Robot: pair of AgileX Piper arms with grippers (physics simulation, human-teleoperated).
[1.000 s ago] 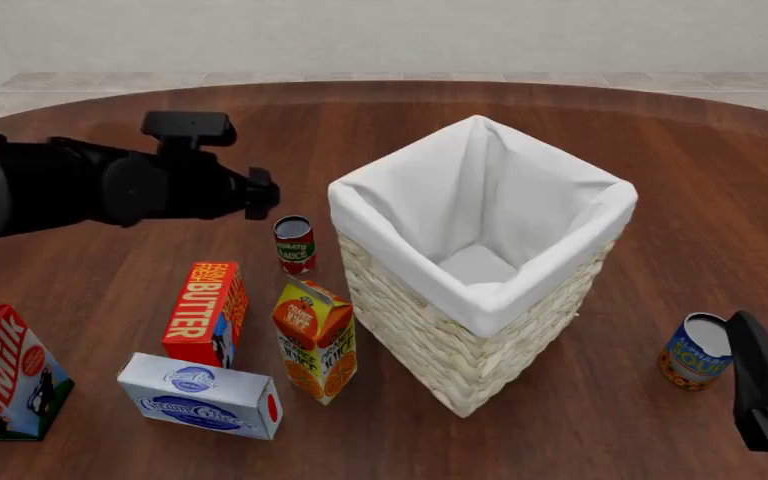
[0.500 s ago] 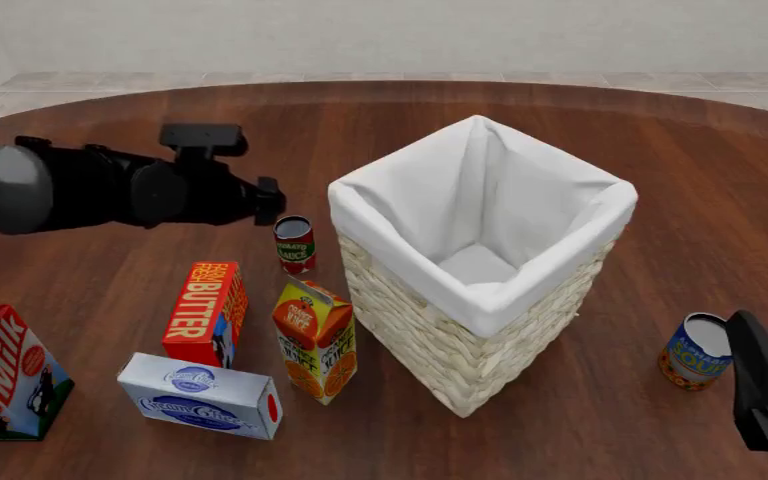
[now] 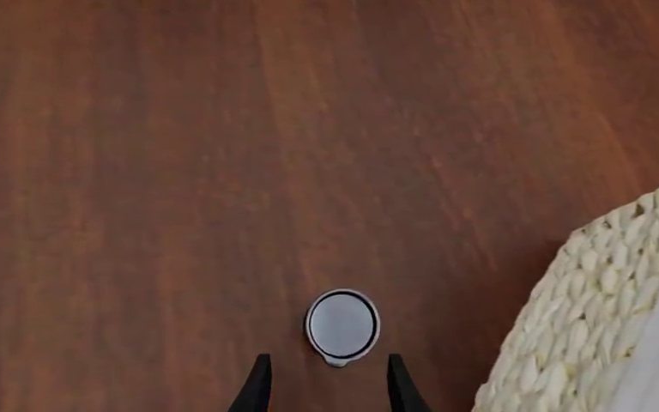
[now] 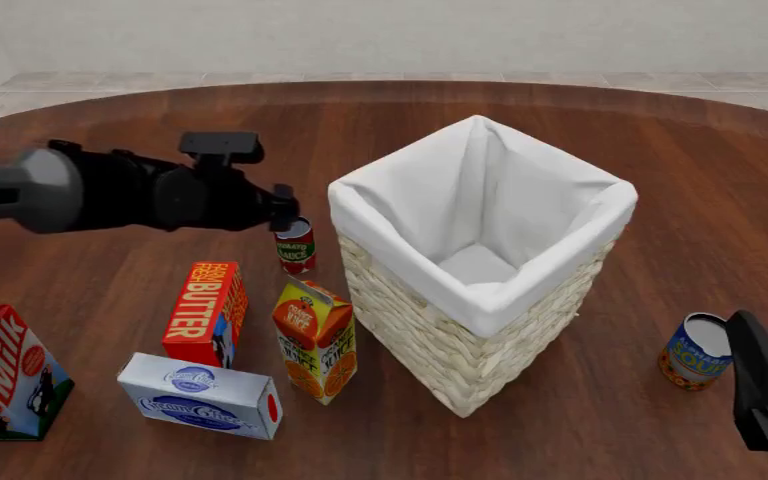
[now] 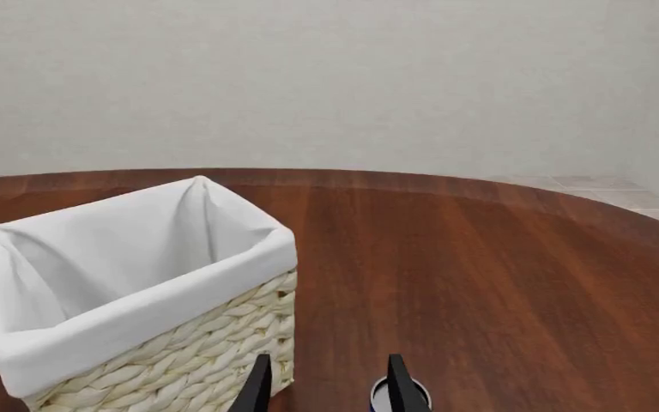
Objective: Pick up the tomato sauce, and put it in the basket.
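The tomato sauce is a small red can with a silver top, standing just left of the basket. My left gripper hovers right above the can, pointing down. In the left wrist view the can's silver top lies just ahead of the open, empty left gripper, with the basket's wicker wall beside it. My right gripper rests at the front right, open and empty. The basket also shows in the right wrist view.
A butter carton, an orange juice carton, a cream cheese box and a milk carton stand in front of the tomato sauce. A blue-and-orange can stands beside my right gripper and shows in the right wrist view.
My left arm has moved right, bringing its gripper from left of the tomato sauce to just above it. The right arm and all objects have stayed still.
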